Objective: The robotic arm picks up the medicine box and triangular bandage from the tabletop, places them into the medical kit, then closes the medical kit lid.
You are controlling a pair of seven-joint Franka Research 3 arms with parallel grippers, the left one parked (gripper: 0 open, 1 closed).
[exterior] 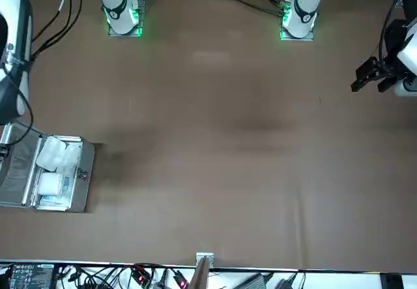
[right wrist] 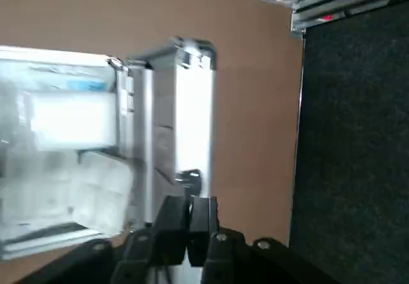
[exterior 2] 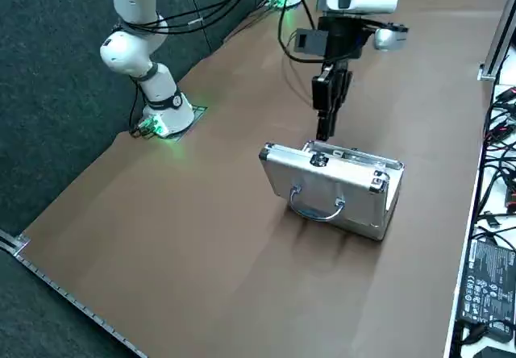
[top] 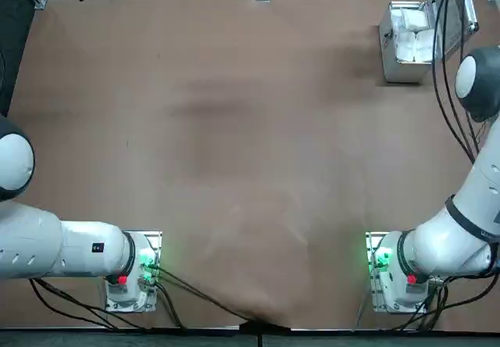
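Silver metal case (exterior: 81,178) — corners rounded

shiny metal case (exterior 2: 326,193), matt brn tabletop (top: 226,152), glossy wht plastic-looking arm (top: 461,214)

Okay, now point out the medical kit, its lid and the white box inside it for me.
medical kit (exterior: 82,175): front view, side wall by the latch
lid (exterior 2: 282,181): right side view, outer panel beside the handle
white box (right wrist: 73,119): right wrist view, upper face
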